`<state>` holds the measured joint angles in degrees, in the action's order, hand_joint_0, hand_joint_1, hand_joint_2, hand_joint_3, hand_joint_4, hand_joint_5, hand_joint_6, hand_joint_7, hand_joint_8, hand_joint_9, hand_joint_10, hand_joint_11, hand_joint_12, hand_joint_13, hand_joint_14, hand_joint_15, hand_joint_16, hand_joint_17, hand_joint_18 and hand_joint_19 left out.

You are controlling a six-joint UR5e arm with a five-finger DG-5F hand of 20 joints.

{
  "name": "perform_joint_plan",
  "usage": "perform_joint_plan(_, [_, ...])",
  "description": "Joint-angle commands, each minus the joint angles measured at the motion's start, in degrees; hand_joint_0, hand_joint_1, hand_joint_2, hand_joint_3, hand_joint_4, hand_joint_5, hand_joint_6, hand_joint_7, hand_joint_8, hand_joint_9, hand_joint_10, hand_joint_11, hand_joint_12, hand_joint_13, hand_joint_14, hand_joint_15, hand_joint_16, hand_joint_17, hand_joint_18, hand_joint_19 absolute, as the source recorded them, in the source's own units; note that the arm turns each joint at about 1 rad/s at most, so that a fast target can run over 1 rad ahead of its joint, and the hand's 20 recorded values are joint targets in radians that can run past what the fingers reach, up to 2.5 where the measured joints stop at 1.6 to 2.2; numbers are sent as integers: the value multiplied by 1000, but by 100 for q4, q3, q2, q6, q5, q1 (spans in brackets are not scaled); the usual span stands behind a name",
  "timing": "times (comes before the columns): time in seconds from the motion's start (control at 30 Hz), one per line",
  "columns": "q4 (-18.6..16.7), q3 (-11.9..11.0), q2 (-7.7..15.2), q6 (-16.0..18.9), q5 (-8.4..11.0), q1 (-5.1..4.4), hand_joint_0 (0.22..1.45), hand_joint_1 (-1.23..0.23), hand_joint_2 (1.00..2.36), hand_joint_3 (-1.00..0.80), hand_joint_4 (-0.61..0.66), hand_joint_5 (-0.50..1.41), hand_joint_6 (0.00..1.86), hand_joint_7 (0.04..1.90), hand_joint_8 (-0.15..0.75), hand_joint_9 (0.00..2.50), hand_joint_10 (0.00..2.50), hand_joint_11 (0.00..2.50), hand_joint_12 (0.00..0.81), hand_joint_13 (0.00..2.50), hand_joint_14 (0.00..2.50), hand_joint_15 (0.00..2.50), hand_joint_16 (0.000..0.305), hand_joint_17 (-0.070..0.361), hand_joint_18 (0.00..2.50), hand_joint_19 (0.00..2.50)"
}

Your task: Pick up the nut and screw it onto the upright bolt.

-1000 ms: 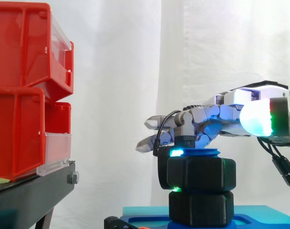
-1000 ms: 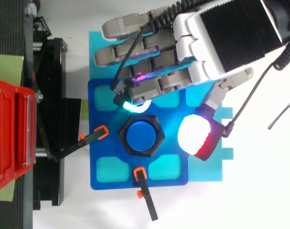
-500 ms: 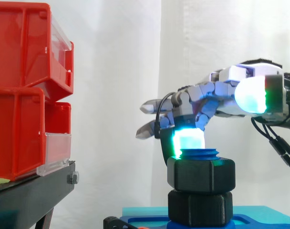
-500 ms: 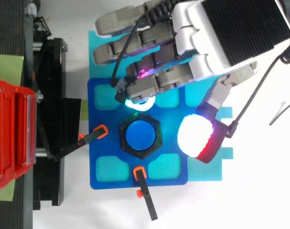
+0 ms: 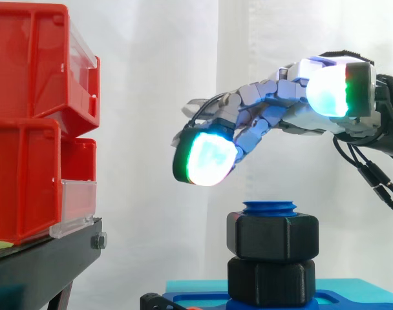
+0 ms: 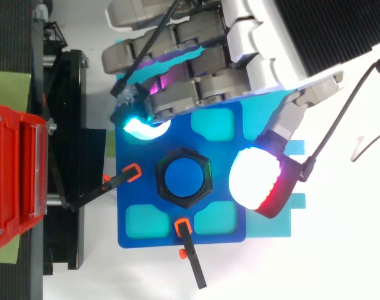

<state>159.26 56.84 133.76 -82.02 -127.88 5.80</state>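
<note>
All fingers are loosely extended and grip nothing. The hand hovers above the black nut, clear of it. That nut sits threaded on the upright blue bolt, above a second black nut. Red bins stand at left on the black stand, contents hidden.

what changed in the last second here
The hand lifted off the top of the nut and blue bolt and now hangs clear above them, fingers relaxed, holding nothing. The nut stayed on the bolt above the lower nut; the blue base did not move.
</note>
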Motion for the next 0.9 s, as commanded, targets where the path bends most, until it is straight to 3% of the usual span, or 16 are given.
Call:
perform_joint_plan(0.0, [-88,11,45,2,141,-52,493,19,1000,-500,242,-74,502,710,188,725,0,0,292,288,0,0,34,76,0,0])
perform_joint_plan(0.23, [-149,29,177,63,273,-175,491,32,1000,-500,237,-80,502,693,192,671,0,0,302,256,0,0,35,78,0,0])
perform_joint_plan(0.4, [-237,257,177,63,413,-290,492,30,1000,-500,248,-68,503,769,203,672,0,0,303,252,0,0,35,78,0,0])
perform_joint_plan(0.57, [-457,407,177,125,422,-325,495,21,1000,-500,257,-58,503,840,206,676,0,0,304,251,0,0,34,78,0,0])
perform_joint_plan(0.87, [-492,407,177,125,510,-369,498,9,1000,-500,272,-42,505,986,216,690,0,0,308,259,0,0,34,78,0,0])
